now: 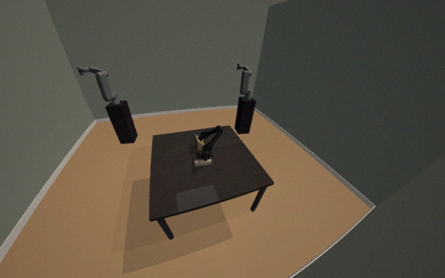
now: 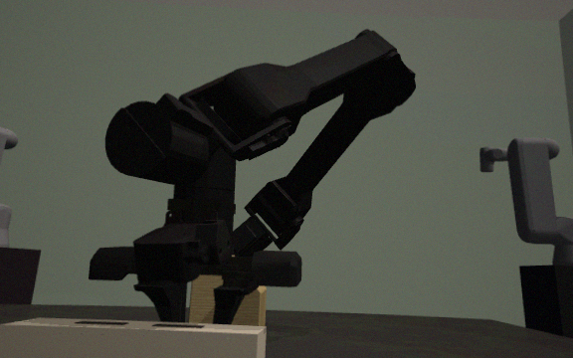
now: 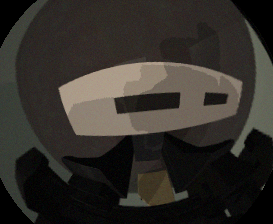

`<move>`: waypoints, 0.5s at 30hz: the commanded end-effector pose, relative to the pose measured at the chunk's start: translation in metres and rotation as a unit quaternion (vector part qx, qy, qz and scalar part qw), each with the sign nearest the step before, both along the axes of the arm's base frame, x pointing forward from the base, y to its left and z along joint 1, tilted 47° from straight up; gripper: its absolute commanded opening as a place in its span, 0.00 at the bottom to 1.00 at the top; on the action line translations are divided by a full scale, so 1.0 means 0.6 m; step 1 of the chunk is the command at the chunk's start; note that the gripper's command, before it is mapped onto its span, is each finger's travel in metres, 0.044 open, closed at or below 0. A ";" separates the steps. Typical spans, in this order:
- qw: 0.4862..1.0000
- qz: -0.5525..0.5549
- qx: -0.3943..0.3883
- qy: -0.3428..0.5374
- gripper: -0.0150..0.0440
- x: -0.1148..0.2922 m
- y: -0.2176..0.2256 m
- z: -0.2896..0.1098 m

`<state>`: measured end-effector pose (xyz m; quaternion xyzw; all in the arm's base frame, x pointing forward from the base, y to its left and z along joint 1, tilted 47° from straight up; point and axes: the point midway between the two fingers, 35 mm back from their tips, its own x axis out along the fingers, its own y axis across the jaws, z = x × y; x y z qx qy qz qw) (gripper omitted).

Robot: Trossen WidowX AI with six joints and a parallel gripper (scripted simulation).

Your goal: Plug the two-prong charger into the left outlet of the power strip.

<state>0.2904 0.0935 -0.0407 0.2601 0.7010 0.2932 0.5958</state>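
the jaws hold the charger (image 3: 148, 163) behind the power strip (image 3: 149, 100); keep it vertical, bring it over the outlet and press straight down.

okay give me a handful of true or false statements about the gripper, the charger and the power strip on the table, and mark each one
1. The gripper is shut on the charger. True.
2. The power strip is black. False: it is off-white with dark slots.
3. The strip lies on a dark table. True.
4. The gripper is far off to the side of the strip. False: it hangs right behind and just above the strip.
5. Two grey arms stand on dark pedestals beyond the table. True: one at the left, one at the right.
6. The arm points straight up. False: it is folded over, with the gripper pointing down.
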 end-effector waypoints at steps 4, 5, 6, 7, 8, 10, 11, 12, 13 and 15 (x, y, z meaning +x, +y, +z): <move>1.000 -0.001 0.000 -0.015 0.25 0.021 0.003 -0.001; 1.000 -0.001 0.000 -0.015 0.25 0.022 0.004 -0.001; 1.000 -0.001 0.000 -0.015 0.25 0.022 0.004 -0.002; 1.000 -0.001 0.000 -0.015 0.25 0.023 0.004 -0.002; 1.000 -0.001 0.000 -0.015 0.25 0.024 0.004 -0.002; 1.000 -0.001 0.000 -0.015 0.25 0.024 0.004 -0.002; 1.000 -0.001 0.000 -0.015 0.25 0.024 0.004 -0.002; 1.000 -0.001 0.000 -0.015 0.25 0.024 0.004 -0.002; 1.000 -0.001 0.000 -0.015 0.25 0.023 0.004 -0.002; 1.000 -0.001 0.000 -0.015 0.25 0.023 0.004 -0.002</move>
